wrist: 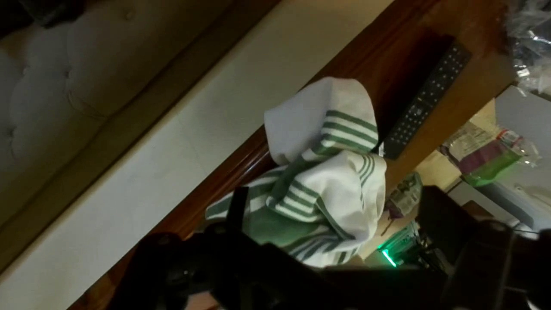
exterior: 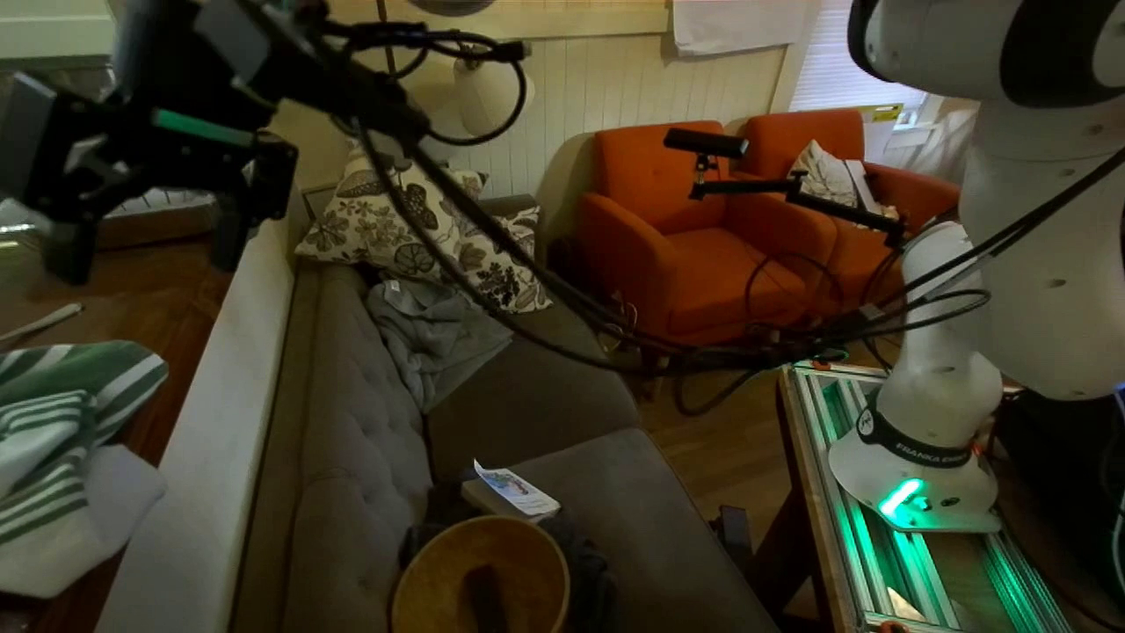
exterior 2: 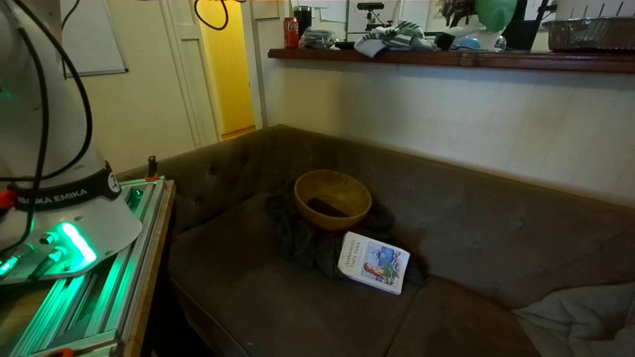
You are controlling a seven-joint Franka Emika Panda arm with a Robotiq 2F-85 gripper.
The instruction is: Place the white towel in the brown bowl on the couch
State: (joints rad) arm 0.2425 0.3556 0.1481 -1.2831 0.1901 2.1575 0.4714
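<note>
The white towel with green stripes lies crumpled on the wooden ledge behind the couch; it shows in both exterior views (exterior: 53, 479) (exterior 2: 392, 38) and in the wrist view (wrist: 340, 185). The brown bowl (exterior: 431, 585) stands on the couch (exterior: 606, 479), also in an exterior view (exterior 2: 325, 221), with a dark oblong object (exterior 2: 326, 207) inside. My gripper (exterior: 150, 259) is open and empty, fingers downward, above the ledge and apart from the towel. In the wrist view my gripper (wrist: 333, 198) has its fingers wide apart, with the towel showing between and beyond them.
A black remote (wrist: 426, 103) lies beside the towel on the ledge (exterior 2: 461, 59). A red can (exterior 2: 291, 32) and a foil tray (exterior 2: 590, 37) also stand there. A book (exterior 2: 375, 263) and dark cloth (exterior 2: 307, 243) lie by the bowl. Patterned pillows (exterior: 387, 215) fill the couch's far end.
</note>
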